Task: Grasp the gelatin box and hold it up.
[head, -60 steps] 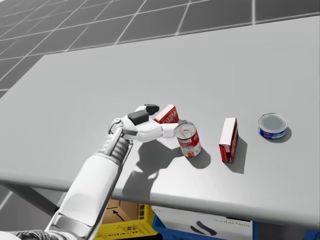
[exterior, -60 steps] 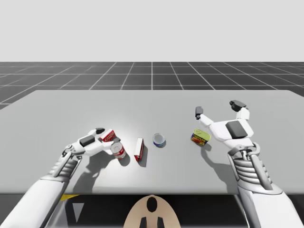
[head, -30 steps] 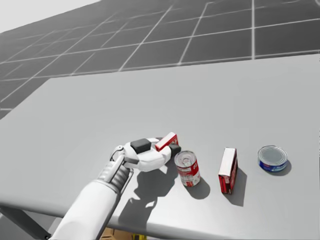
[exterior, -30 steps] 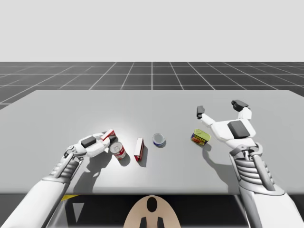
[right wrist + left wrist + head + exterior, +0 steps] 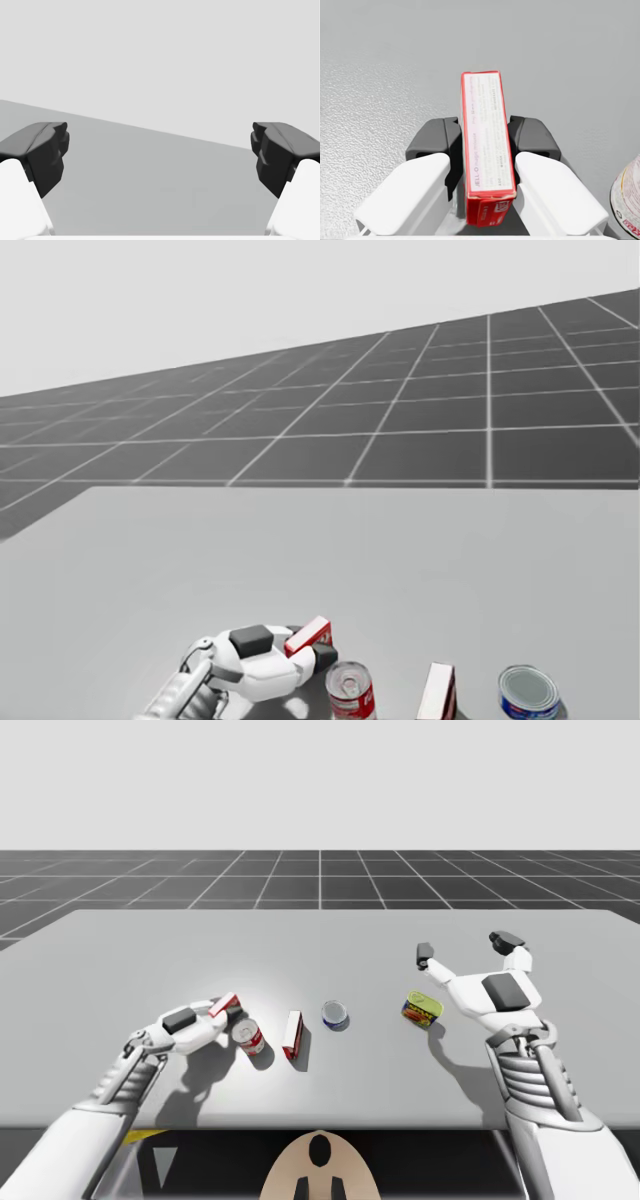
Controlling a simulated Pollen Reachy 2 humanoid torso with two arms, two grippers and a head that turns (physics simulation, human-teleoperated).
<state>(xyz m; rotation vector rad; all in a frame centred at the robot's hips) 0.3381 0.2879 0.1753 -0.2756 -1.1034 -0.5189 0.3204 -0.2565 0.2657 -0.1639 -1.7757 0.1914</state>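
Observation:
My left gripper (image 5: 482, 145) is shut on the red gelatin box (image 5: 485, 150), a narrow red box with a pale face, one dark pad pressing each side. In the high view the box (image 5: 225, 1006) sits tilted in the left gripper (image 5: 222, 1012) at the table's left, low over the surface. The head view has the same box (image 5: 307, 636) in that gripper (image 5: 315, 650) near the bottom edge. My right gripper (image 5: 465, 948) hovers open above the right side, its fingers wide apart with nothing between them (image 5: 160, 155).
A red-and-white can (image 5: 248, 1036) stands just right of the held box, and its edge (image 5: 627, 200) is beside the left fingers. Further right are an upright red box (image 5: 292, 1035), a flat blue can (image 5: 335, 1014) and a yellow-green tin (image 5: 423, 1009) under my right hand.
My head has turned upward, so the table things sank to the bottom of the head view. My left arm drew slightly back toward me, still holding the box. The right arm barely moved.

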